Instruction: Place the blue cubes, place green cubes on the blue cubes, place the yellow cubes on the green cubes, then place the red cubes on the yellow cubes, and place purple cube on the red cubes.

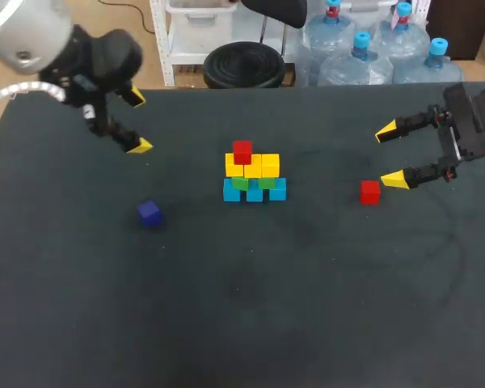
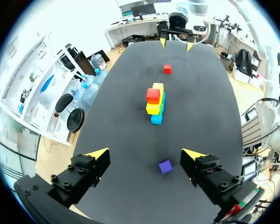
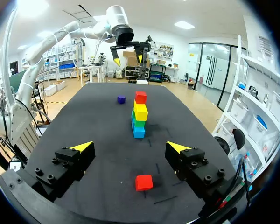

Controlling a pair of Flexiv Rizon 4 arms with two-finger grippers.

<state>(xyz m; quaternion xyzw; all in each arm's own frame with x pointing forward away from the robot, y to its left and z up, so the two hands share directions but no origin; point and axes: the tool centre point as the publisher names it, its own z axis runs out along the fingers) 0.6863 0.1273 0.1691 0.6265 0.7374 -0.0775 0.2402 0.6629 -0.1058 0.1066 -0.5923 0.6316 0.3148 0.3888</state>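
— Yellow-tipped left arm?
— Angled down over the dark tabletop's far side, jaws spread, empty.
— Cubes?
— Small purple cube near it. The blue-green-yellow cube stack, one red cube atop, stands mid-tabletop. The loose red cube is just beside the right arm's spread jaws.

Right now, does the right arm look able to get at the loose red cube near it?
Probably yes. The right gripper is open and the loose red cube lies on the table close by its fingertips, nothing between them; the stack stands well apart.
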